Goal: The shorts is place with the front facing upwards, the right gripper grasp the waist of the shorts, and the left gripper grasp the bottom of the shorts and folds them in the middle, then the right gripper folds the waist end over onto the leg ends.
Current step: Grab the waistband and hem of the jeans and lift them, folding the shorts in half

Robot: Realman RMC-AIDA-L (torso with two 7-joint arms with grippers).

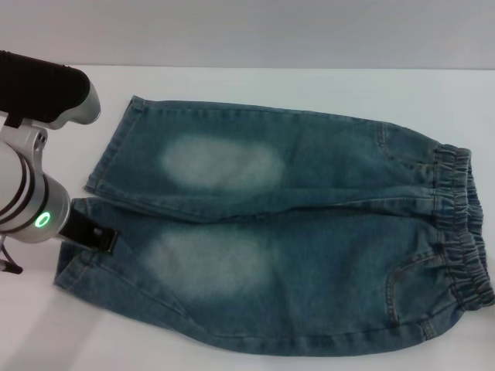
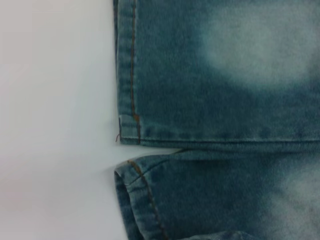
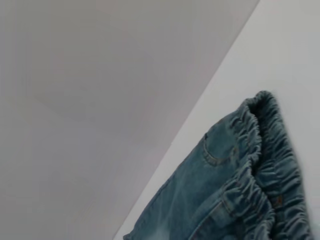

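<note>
Blue denim shorts [image 1: 271, 232] lie flat on the white table [image 1: 232, 85], front up. The elastic waist [image 1: 460, 224] is at the right and the two leg ends [image 1: 93, 201] are at the left. My left gripper [image 1: 91, 232] pinches the near leg's hem corner. The left wrist view looks straight down on both hems [image 2: 132, 135] and the white gap beside them. The waist [image 3: 260, 170] shows in the right wrist view, with the table edge behind it. The right gripper is out of view.
A grey wall [image 1: 247, 31] rises behind the table's far edge. White table surface [image 1: 46, 332] shows left of the leg ends and beyond the far leg.
</note>
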